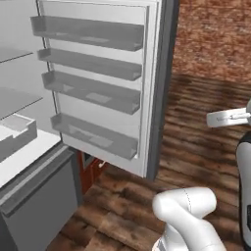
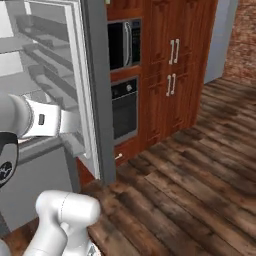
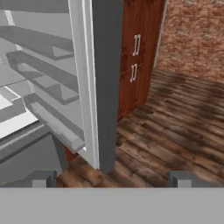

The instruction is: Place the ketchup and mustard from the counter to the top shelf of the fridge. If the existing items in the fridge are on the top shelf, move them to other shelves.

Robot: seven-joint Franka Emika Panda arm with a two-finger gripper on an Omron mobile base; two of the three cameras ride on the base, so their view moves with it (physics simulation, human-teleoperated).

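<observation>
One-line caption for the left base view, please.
Open fridge door with four bare bins, fridge shelves at left, wood floor beyond.

Open fridge door juts edge-on straight ahead, its four door bins facing the fridge interior at left, bare wooden floor wide open to the right, tall wooden cabinets beyond

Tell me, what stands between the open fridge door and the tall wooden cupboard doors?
In the right base view, a built-in microwave above an oven sits between the fridge door and the cupboard doors.
</observation>
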